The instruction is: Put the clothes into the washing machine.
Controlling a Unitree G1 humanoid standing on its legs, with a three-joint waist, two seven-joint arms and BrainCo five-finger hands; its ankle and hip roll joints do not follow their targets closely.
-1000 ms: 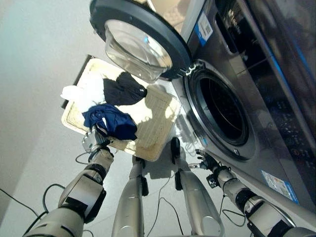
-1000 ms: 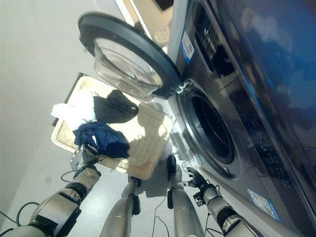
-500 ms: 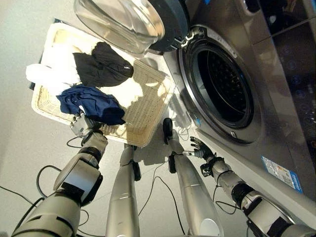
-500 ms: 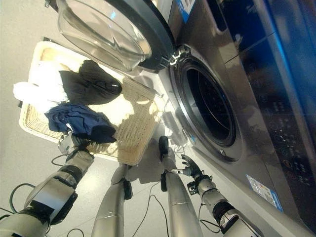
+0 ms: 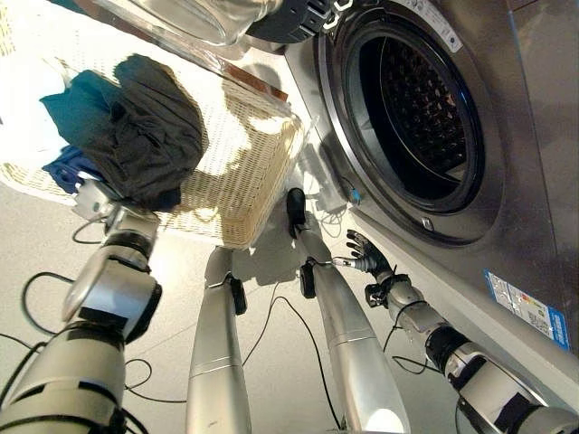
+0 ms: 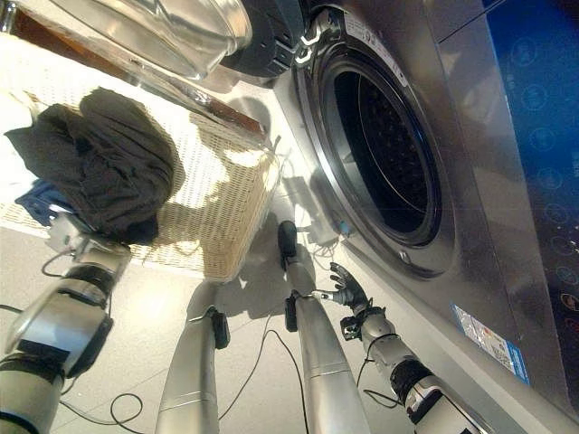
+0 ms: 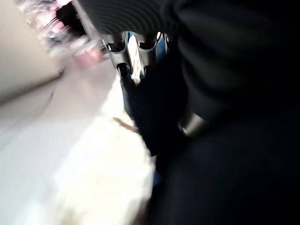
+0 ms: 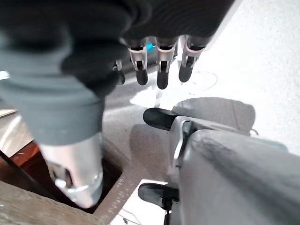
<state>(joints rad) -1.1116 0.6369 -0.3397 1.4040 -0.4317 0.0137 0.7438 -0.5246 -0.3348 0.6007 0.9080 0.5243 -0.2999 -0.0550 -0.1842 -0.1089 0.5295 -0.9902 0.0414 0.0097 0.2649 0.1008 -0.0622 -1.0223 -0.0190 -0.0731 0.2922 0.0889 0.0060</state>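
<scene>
Where wicker basket (image 5: 244, 181) sits, pale floor (image 5: 271, 362) spreads.

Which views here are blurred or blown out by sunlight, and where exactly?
Left wrist view: heavily motion-blurred, with the dark clothes a near-black mass and the lower left washed out. Left eye view: hard sunlight overexposes the wicker basket along its left side. Right wrist view: the near robot hand is soft, the floor bright.

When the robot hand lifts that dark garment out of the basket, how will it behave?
The dark garment lies crumpled in folds, so it will probably hang limp. It looks like light cloth. It overlaps the blue cloth in the wicker basket, so it may drag that along. The left robot hand sits at its edge.
</scene>
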